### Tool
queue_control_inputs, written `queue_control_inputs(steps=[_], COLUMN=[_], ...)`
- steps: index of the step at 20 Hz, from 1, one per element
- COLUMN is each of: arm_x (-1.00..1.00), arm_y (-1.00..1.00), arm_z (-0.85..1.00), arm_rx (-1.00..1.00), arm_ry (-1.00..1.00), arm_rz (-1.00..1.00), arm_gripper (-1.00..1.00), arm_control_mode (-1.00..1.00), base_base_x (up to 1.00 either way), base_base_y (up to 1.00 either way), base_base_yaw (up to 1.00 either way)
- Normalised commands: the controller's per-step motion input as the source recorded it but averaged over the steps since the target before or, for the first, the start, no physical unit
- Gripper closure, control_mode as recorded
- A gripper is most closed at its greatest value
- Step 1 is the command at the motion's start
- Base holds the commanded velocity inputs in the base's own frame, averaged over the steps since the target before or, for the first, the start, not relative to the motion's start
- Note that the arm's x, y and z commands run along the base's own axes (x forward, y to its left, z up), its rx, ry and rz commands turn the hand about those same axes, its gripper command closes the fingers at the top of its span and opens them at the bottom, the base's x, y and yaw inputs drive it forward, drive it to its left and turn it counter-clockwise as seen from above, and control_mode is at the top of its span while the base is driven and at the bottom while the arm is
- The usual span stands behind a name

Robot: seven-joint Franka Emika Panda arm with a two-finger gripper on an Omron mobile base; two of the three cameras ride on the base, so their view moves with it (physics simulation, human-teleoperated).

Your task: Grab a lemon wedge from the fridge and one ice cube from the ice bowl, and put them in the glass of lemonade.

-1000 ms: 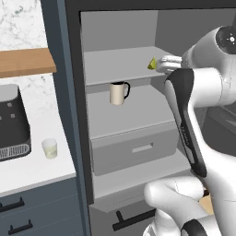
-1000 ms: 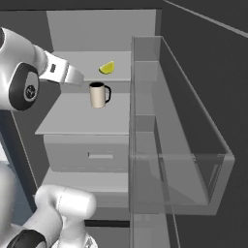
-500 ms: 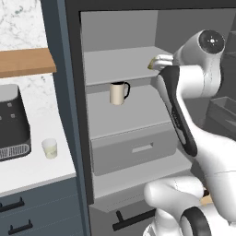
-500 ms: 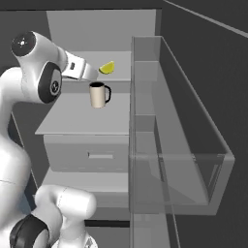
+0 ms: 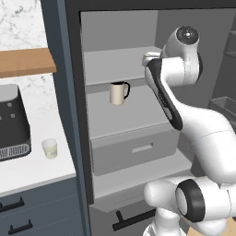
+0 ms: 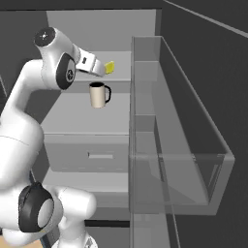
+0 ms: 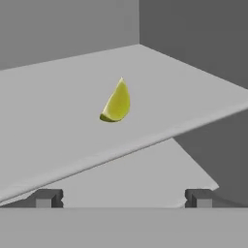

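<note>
Beige mug [image 5: 118, 93], black coffee machine [image 5: 13, 123]

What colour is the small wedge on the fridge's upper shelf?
Yellow-green lemon wedge; clearest in the hand view.

A yellow-green lemon wedge [image 7: 116, 102] is seen on a pale grey shelf [image 7: 58, 121]; a beige mug [image 5: 119, 93] with a black handle below; dark grey fridge [image 5: 69, 92]; white marbled wall [image 5: 20, 25]; white tabletop [image 5: 32, 170].

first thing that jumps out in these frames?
The yellow lemon wedge, lying alone on the upper shelf of the open fridge, with the open gripper aimed straight at it and short of touching. Next, the beige mug on the shelf below, and the glass of lemonade on the white counter left of the fridge.
</note>
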Motion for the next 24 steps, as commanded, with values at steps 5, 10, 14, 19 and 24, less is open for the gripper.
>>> queue_control_inputs(steps=[5, 10, 14, 19, 24], arm_x=[0.62, 0.53, 0.42, 0.39, 0.51], arm_y=[-0.03, -0.08, -0.06, 0.00, 0.00], arm_z=[-0.04, -0.06, -0.28, -0.29, -0.06], arm_rx=[0.00, 0.00, 0.00, 0.00, 0.00], arm_ry=[0.05, 0.00, 0.00, 0.00, 0.00], arm_rz=[-0.02, 0.00, 0.00, 0.00, 0.00], arm_gripper=[-1.00, -1.00, -1.00, -1.00, -1.00], arm_control_mode=[-1.00, -1.00, -1.00, -1.00, -1.00], base_base_x=[0.00, 0.00, 0.00, 0.00, 0.00], base_base_y=[0.00, 0.00, 0.00, 0.00, 0.00], base_base_yaw=[0.00, 0.00, 0.00, 0.00, 0.00])
